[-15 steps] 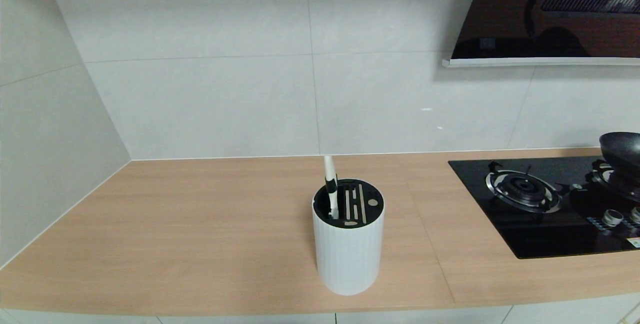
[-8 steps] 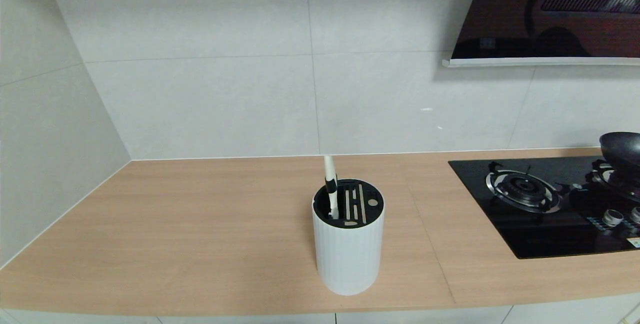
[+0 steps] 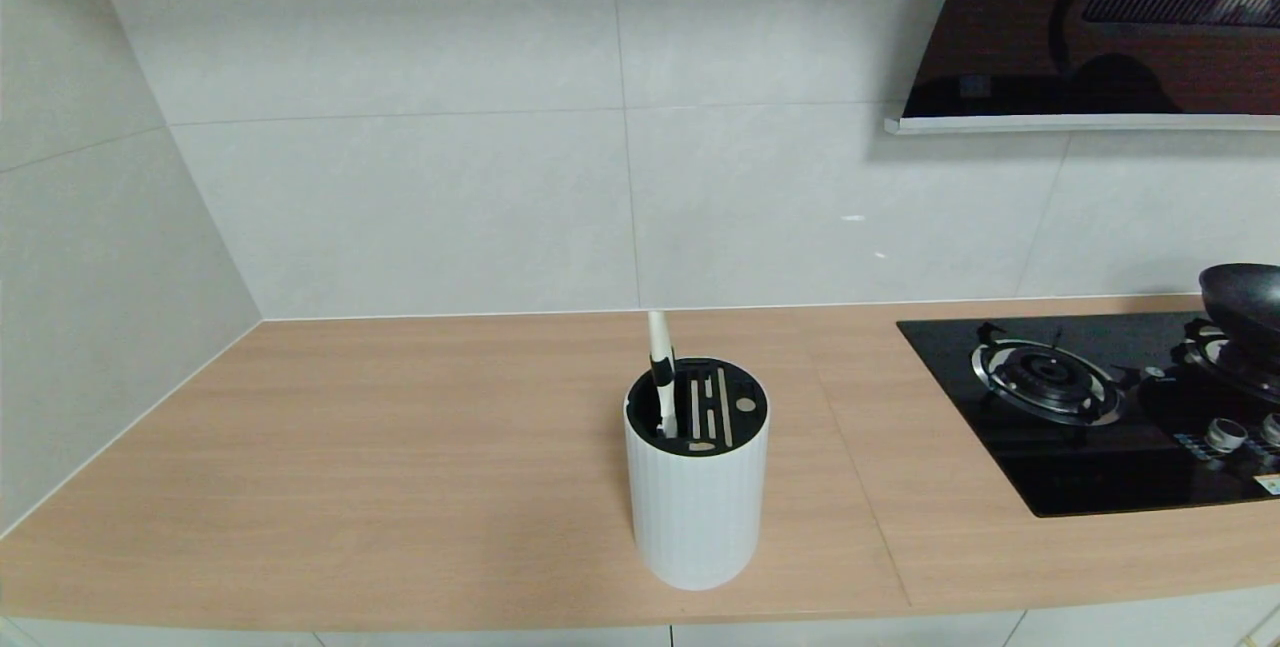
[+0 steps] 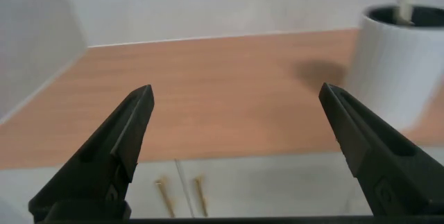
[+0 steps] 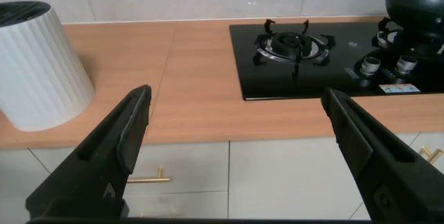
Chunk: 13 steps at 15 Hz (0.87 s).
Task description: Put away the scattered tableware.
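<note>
**Kitchen worktop: holdings on view**

1. Worktop (image 3: pixel 400 447), wood-grain, running ahead of both end effectors, which hang off its front edge.
2. Range hood (image 3: pixel 1100 27), dark glass, on the wall high beyond the right end effector (image 5: pixel 237 96).
3. Hob (image 3: pixel 1100 457), black glass with gas burners, set into the worktop ahead of the right end effector.
4. Holder (image 3: pixel 697 507), white ribbed cylinder with a black slotted top, upright near the worktop's front edge, ahead of and between the two end effectors.
5. Pan (image 3: pixel 1245 297), dark, on the hob's burner farthest from both end effectors.
6. Left end effector (image 4: pixel 236 92): fingers spread wide, holding nothing. Right end effector: likewise wide and unladen.
7. Utensil (image 3: pixel 660 357), white handle with a black band, standing nearly upright in the holder's left compartment.
</note>
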Available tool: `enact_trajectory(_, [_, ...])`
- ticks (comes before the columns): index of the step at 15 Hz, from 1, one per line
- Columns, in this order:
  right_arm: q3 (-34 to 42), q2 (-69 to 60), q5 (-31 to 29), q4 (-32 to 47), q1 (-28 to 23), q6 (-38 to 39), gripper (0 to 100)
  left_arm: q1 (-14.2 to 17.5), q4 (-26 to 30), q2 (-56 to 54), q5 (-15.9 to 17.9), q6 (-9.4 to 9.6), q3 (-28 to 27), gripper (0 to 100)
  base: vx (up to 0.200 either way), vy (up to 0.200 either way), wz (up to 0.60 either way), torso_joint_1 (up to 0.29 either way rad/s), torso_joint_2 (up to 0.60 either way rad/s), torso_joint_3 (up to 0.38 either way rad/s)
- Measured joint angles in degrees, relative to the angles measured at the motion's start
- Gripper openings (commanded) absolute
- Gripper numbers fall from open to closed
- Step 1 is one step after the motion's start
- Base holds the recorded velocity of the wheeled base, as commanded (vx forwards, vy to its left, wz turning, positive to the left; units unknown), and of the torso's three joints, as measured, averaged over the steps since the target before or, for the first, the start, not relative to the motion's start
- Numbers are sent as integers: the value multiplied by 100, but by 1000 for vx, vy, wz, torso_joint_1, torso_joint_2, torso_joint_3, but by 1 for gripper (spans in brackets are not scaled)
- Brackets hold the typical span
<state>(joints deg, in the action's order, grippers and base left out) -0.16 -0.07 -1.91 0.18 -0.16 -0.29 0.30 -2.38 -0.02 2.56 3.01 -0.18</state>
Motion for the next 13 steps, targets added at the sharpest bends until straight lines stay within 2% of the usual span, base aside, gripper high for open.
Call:
enact_trajectory(2, [11,0,0,0,0,7,100,-6,9,2,9,-102,2,100,0,0,0,0,0,0])
enact_trajectory(5, [16,0,4,4,-5,7,100,-6,-11,2,-62,-107,9,100,0,0,0,0,0,0])
enact_trajectory(7, [16,0,6,6,-2,11,100,-6,33,2,-622,-123,9,100,0,0,0,0,0,0])
enact_trajectory(8, [16,0,6,9,-2,7,100,-9,189,2,-578,-204,13,100,0,0,0,0,0,0])
enact_trajectory(10, [16,0,6,9,0,9,100,-15,238,2,-461,-83,18,100,0,0,0,0,0,0])
enact_trajectory(12, [16,0,9,11,-2,13,100,-15,238,2,-434,-96,18,100,0,0,0,0,0,0])
enact_trajectory(13, [16,0,9,13,-2,13,100,-15,238,2,-434,-212,18,100,0,0,0,0,0,0])
